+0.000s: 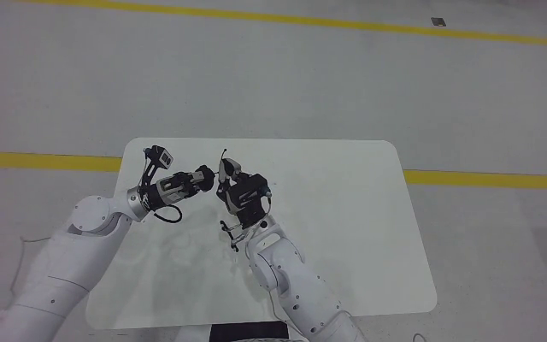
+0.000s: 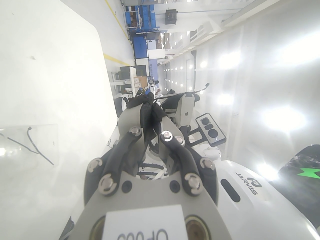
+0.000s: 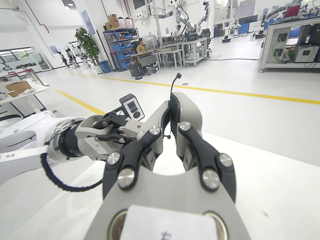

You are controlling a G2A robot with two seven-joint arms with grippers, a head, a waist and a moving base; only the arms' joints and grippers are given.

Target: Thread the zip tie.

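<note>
Since the zip tie (image 3: 177, 75) looked light, thin and springy, right gripper (image 3: 170, 102) clamped it below the head, while left gripper (image 2: 149, 100) seemingly pinched its tail.

Lighting, all views: bright, even, from overhead. Left wrist view: I log heavy glare, with ceiling lamps (image 2: 225, 61) flaring into starbursts and the table (image 2: 50, 51) washed near white. Right wrist view: I note the zip tie (image 3: 173, 84) dark against pale floor and a pillar (image 3: 80, 1) leaning from edge distortion.
</note>
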